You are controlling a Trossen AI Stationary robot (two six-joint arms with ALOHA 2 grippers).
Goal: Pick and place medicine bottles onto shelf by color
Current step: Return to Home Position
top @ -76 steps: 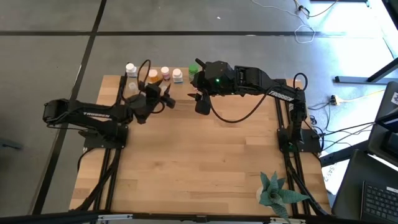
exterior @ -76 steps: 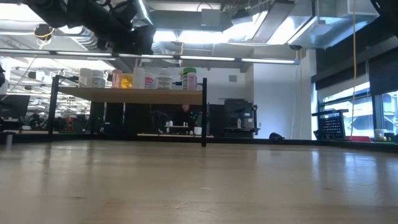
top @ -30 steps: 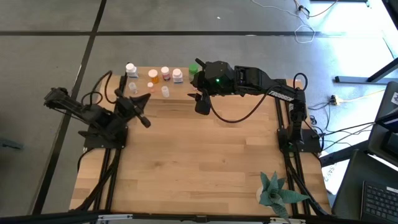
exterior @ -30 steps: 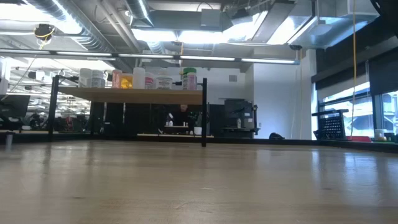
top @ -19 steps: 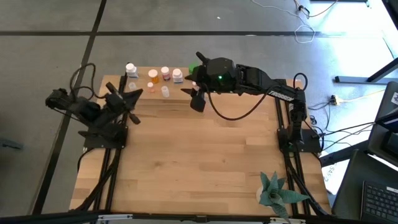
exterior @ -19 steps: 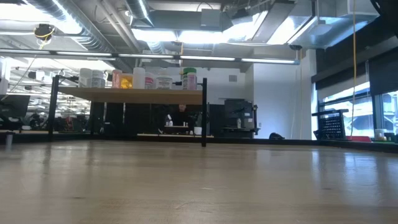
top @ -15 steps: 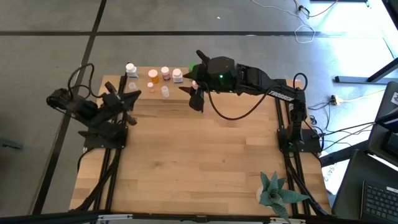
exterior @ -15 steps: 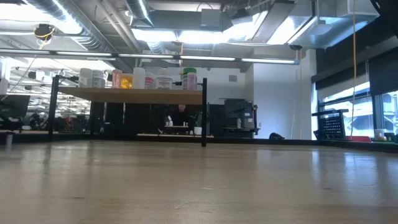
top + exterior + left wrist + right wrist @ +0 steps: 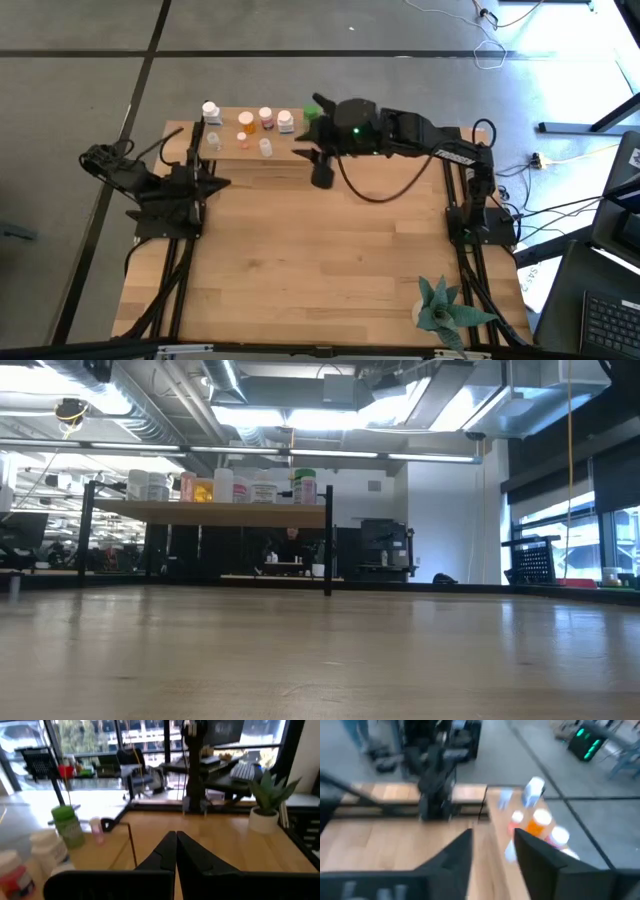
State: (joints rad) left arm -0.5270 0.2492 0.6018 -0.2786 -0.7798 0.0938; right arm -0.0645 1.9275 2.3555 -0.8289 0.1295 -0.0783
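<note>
Medicine bottles (image 9: 266,118) stand on the shelf (image 9: 285,148), which sits toward 11 o'clock on the table (image 9: 320,260) in the high view. In the low view they form one row along the shelf board, with white, orange and pink ones among them. The clear ones are hard to pick out, so an exact count cannot be made. In the high view the green bottle (image 9: 311,112), at the shelf's 3 o'clock end, is half hidden under the right arm (image 9: 400,130). The right gripper (image 9: 320,178) hangs just off the shelf's 4 o'clock corner; its wrist view shows the fingers parted with nothing between them. The left gripper (image 9: 220,183) is folded back near the table's 9 o'clock edge, its fingers (image 9: 167,851) pressed together and empty. A plant (image 9: 440,310) stands at 5 o'clock.
</note>
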